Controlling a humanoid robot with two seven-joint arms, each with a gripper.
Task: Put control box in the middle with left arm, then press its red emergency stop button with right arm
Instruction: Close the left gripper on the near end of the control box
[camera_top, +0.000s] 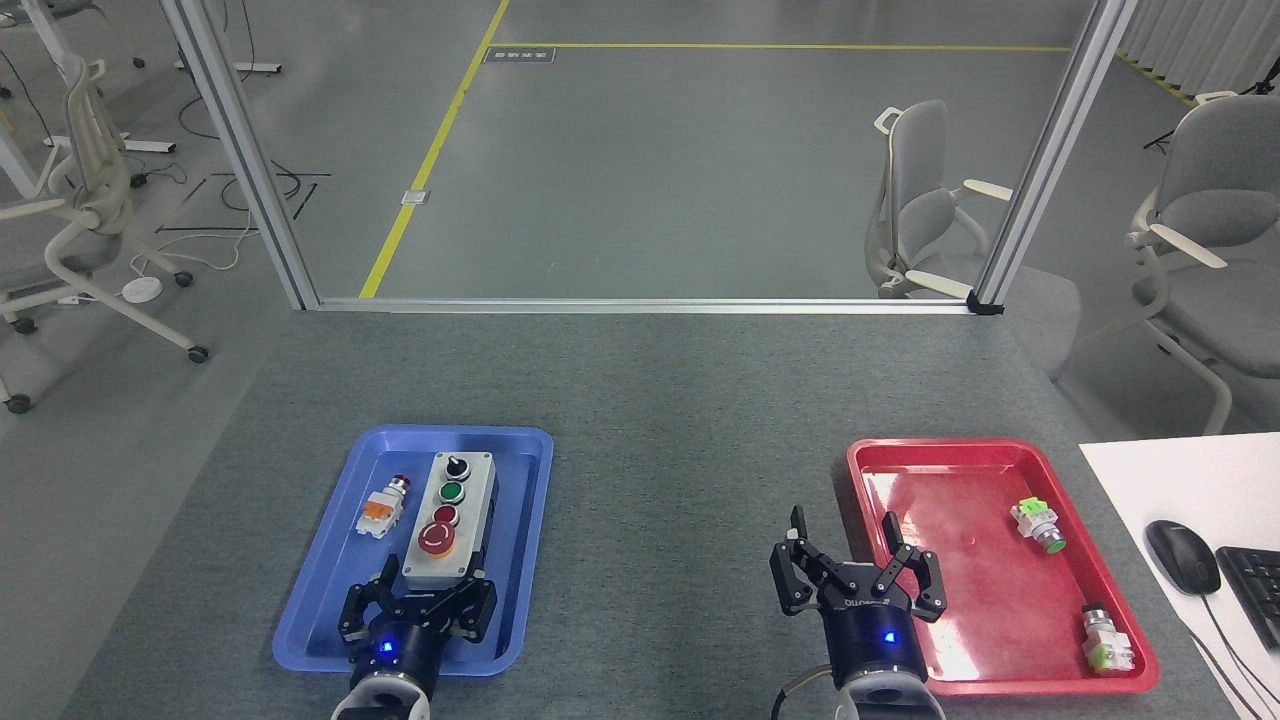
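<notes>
**Left hand lines up on the box**

Box (449, 521) sits in the blue tray (325, 560), long axis running away from the robot. Left hand (418, 600), fingers apart, straddles its near end. Right hand (858, 572), also spread, waits well off.

Centre strip of the table (680, 480) between the blue tray (330, 560) and the red tray (1040, 670) is bare: free passage from 6 to 12 o'clock. In the blue tray, the control box (452, 520) fills the right half; a loose pushbutton (381, 508) sits just beside it at its 9 o'clock, narrow gap between. Left gripper (418, 598) crowds the box's 6 o'clock end. Right gripper (857, 568) hangs over the red tray's left rim. Frame posts (240, 150) bound the far edge at 12.
</notes>
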